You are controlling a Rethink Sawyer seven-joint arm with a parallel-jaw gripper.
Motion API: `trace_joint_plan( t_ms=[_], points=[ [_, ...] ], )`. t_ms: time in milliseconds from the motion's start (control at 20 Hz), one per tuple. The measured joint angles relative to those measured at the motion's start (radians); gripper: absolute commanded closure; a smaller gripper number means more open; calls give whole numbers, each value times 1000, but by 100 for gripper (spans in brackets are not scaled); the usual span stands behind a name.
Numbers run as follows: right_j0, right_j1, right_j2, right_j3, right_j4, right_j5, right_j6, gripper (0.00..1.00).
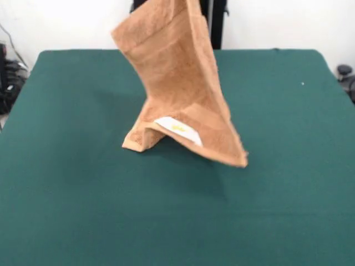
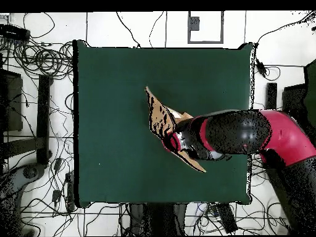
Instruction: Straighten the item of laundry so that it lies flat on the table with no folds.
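The tan-orange towel (image 1: 177, 83) hangs upright over the middle of the green table (image 1: 66, 194). Its top runs out of the front view at the upper edge. Its lower left corner is folded and rests on the felt; the white label (image 1: 178, 129) shows near the bottom. In the overhead view the red and black arm reaches in from the right, and the gripper (image 2: 174, 142) sits above the towel (image 2: 159, 114), shut on its upper part. The fingers themselves are hidden.
Green felt (image 2: 111, 92) surrounds the towel on all sides. Cables and black equipment (image 2: 43, 111) lie on the floor beyond the table's edges. The arm's bulky links (image 2: 247, 133) hang over the table's right side in the overhead view.
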Motion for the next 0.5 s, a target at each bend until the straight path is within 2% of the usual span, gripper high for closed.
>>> trace_joint_plan(
  t_ms=[200, 500],
  points=[
    [28, -13, -10, 7, -1, 50, 0, 100],
    [98, -16, -48, 7, -32, 49, 0, 100]
  ],
)
